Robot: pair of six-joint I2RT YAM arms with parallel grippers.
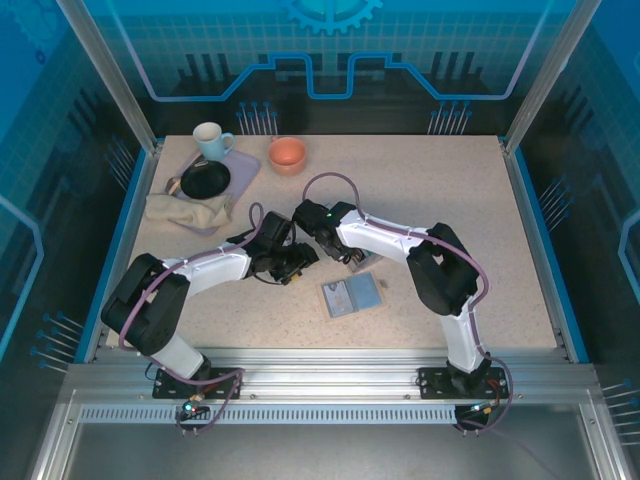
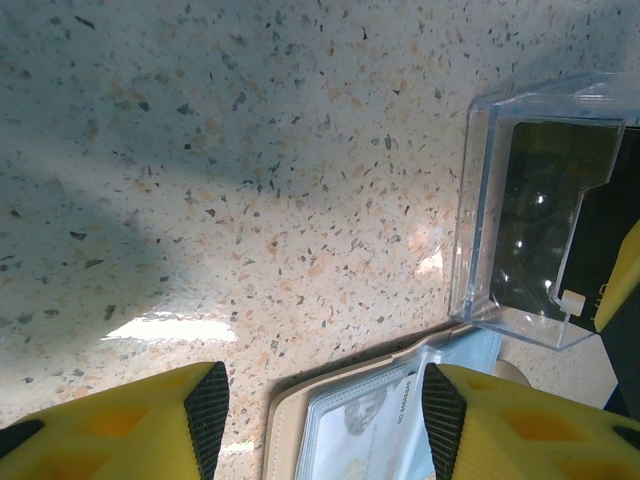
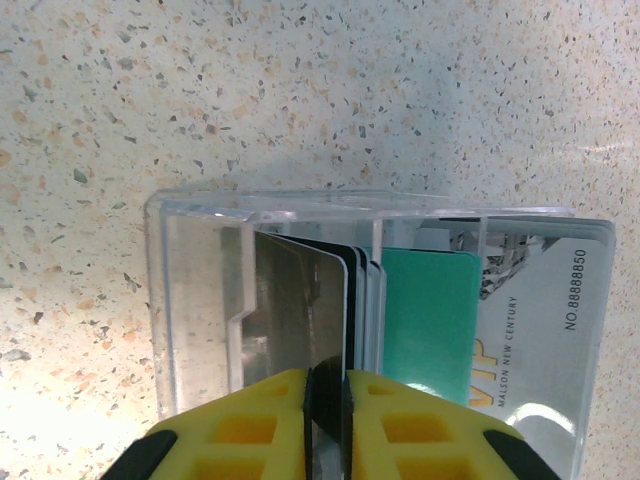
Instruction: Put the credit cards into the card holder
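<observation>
While the right fingers (image 3: 285, 415) were clamped together on the near edge of a grey card (image 3: 300, 300), that card stood upright in the clear plastic box (image 3: 190, 300). The other credit cards (image 3: 430, 320) stood packed beside it, among them a teal one and a white printed one. The card holder (image 1: 352, 295) lay open on the surface (image 1: 450, 200), just beside the box and between the two arms. The left wrist view showed its beige edge and clear pockets below the left fingers (image 2: 212, 410). Those fingers stood apart with nothing clamped between them. Whether they touched the holder could not be told.

The step in hand looked like drawing the first card out of the box, so the task was barely begun. The pull would best run straight along the card's own plane, away from the box floor, so that the tightly stacked neighbours were not dragged out with it. The box was light and might ride up with the card, so a slow start would show whether it came free. A thin, slick card held by one edge can pivot, so the grip wanted to be square and firm. For the insertion, the left fingers seemed well placed to pin the holder flat. The card's edge should meet a pocket mouth parallel to it, not corner-first.
</observation>
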